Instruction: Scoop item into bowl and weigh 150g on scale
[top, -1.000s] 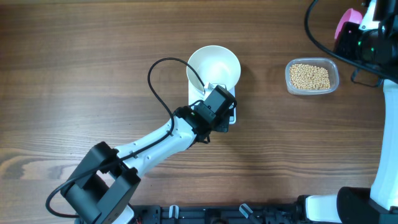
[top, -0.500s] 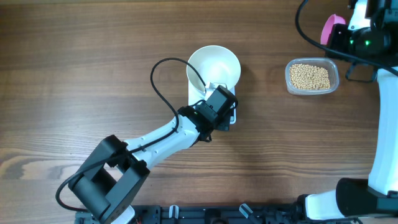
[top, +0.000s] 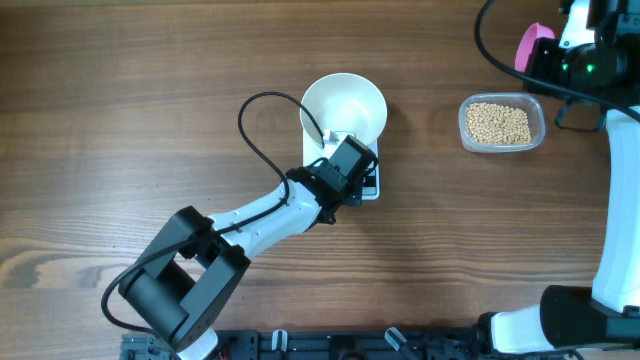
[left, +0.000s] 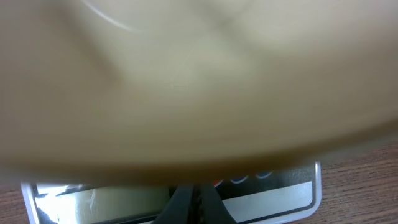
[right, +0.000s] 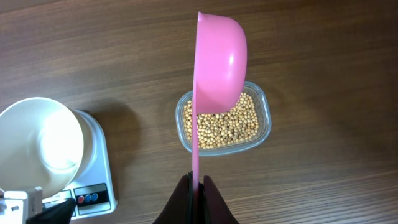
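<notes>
Scale (right: 96, 163) sits mid-table (top: 150, 100), white bowl (top: 343, 100) standing on its platform. The bowl looks empty from above and from the right wrist view: no beans in it that I can make out. Left gripper (left: 195, 205) is down at the scale's front edge, on the near side of the bowl, fingers pinched together with nothing between them and the tips aimed at the front panel. From its own camera the bowl's wall is a blur filling most of the view. Below that are the display (left: 93, 200) and a couple of small buttons (right: 87, 198). No reading is legible, and I cannot tell whether the tips touch the panel. My read is that it is going for a button, to switch on or zero the scale with the bowl aboard. Off to the scale's side, well apart from it toward the right arm, is a clear tub (right: 266, 121) of pale round beans (right: 227, 127), fairly full. Right gripper (right: 198, 186) is clamped on the thin handle of a pink scoop (right: 219, 62), held above the tub with the cup over the beans. Only the back of the cup shows, so I cannot say whether it is loaded. Judgement: early stage, weighing not begun and scooping not yet delivered. Next calls for the scale to be zeroed and the left arm to clear the bowl. Then the scoop should dip into the beans, be carried level across to the scale and be tipped into the bowl. The loads should get smaller as the reading nears the target.
</notes>
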